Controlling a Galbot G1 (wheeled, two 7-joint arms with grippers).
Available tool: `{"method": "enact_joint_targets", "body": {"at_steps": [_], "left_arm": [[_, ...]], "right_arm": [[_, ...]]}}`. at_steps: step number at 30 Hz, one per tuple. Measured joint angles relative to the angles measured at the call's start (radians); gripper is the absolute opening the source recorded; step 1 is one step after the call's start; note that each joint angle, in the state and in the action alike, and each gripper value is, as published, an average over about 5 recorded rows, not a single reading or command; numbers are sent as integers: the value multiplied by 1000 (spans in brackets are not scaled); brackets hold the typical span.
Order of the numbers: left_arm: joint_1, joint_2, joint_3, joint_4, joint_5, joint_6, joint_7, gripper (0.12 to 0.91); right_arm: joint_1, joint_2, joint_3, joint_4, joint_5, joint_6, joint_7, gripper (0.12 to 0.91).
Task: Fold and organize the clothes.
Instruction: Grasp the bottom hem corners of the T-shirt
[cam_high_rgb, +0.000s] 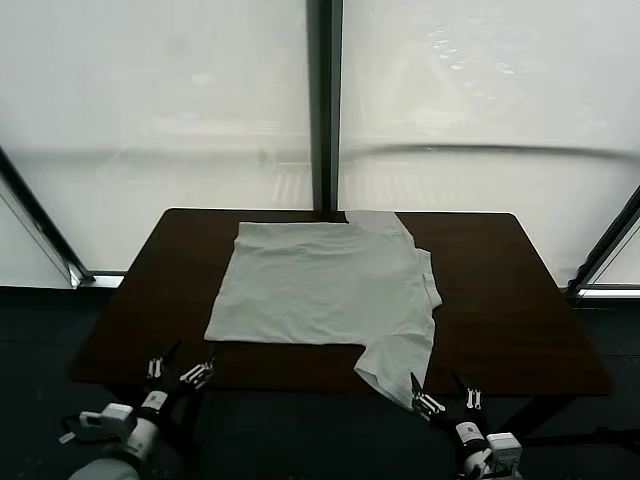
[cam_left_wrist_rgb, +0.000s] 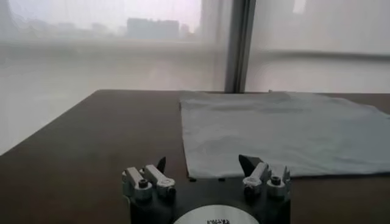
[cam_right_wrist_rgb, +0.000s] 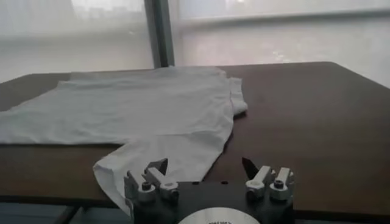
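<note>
We see the pale white cotton T-shirt (cam_high_rgb: 325, 285) spread flat on the dark brown bench (cam_high_rgb: 520, 300), ready for folding; our left claw (cam_high_rgb: 180, 372) and right claw (cam_high_rgb: 445, 397) hover open at the near edge.

We are seeing only the plain pale side of the T-shirt (cam_high_rgb: 325, 285), so any print is lying hidden. Beside the right gripper (cam_high_rgb: 445, 400), one sleeve is hanging over the near edge of the table (cam_high_rgb: 520, 300), its tip in plain view. Both arms are being cut off by the head view's lower edge.
</note>
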Motion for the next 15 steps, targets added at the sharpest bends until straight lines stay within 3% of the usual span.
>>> {"method": "enact_joint_targets", "body": {"at_steps": [15], "left_arm": [[-34,-7,30,46,-29,10,4,907]], "right_arm": [[21,17,-24,-22,-4,-18,12,907]]}}
